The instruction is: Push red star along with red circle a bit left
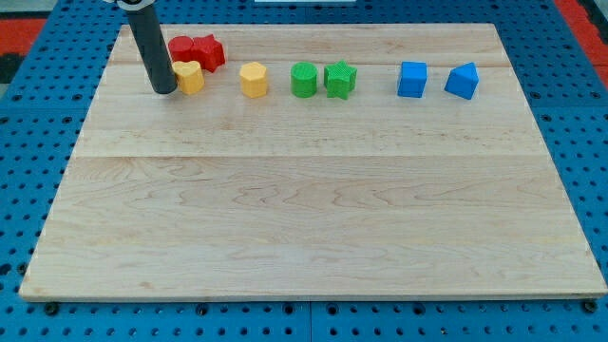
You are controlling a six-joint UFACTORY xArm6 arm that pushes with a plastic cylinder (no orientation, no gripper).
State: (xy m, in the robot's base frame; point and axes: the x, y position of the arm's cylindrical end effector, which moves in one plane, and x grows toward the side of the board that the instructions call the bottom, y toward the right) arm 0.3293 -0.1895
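Tip (163,90) just below-left of red circle (180,47), red star (209,51).

All 8 blocks sit along the board's (313,237) upper edge. Upper left: circle (180,47) touching star (208,51) on its right, my tip (164,90) just below them, touching the left side of a block (190,76). Further right, 5 more blocks in a row.

No text, label, brand, number or sign can be read anywhere here.
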